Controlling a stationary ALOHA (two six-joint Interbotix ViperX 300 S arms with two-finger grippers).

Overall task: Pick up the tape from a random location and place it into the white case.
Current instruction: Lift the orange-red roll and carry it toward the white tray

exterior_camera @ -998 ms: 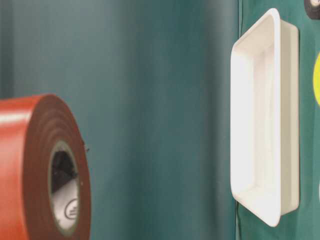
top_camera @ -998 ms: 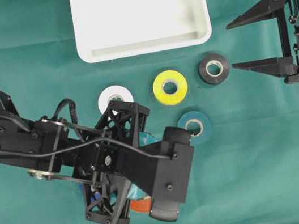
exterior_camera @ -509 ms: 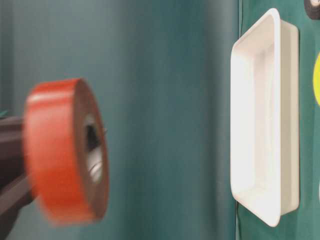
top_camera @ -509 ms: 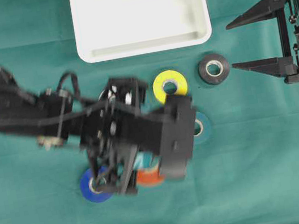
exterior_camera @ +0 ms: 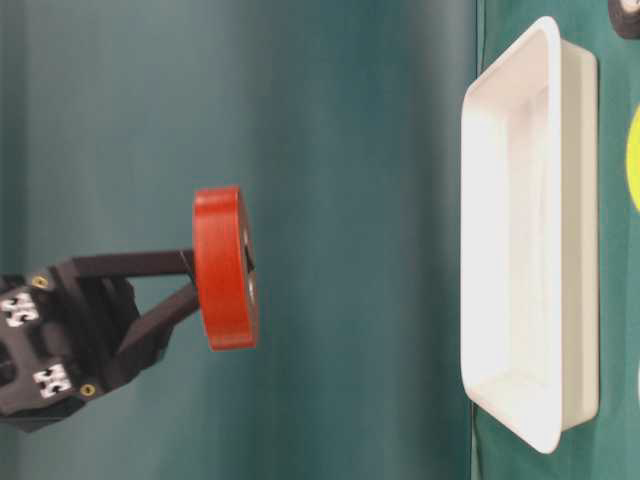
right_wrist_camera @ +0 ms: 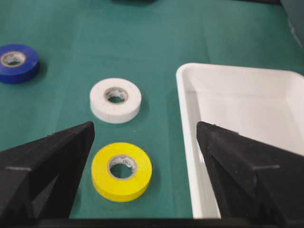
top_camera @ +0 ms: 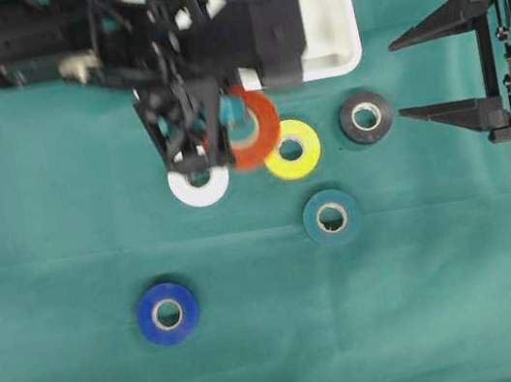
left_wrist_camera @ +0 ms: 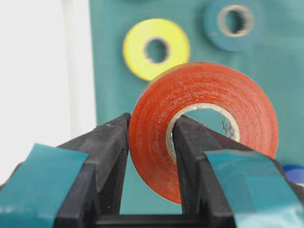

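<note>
Green cloth covers the desk. From overhead, the left gripper (top_camera: pixel 225 127) holds the red tape (top_camera: pixel 249 125) aloft just short of the case (top_camera: pixel 339 35) at the far edge, its arm hiding part of the case's near rim. White (top_camera: pixel 199 183), yellow (top_camera: pixel 292 149), black (top_camera: pixel 366 117), teal (top_camera: pixel 331 215) and blue (top_camera: pixel 168 313) rolls lie on the cloth. The right gripper (top_camera: pixel 413 73) waits at the right edge, jaws wide apart and holding nothing.

At table level, the tape hangs clear of the cloth, well apart from the case.

The left wrist view shows one finger (left_wrist_camera: pixel 107 147) outside the roll and one through its core, clamped on the wall.

The right wrist view shows an empty case corner.

Pickup looks done; carrying over the rim and release remain.
</note>
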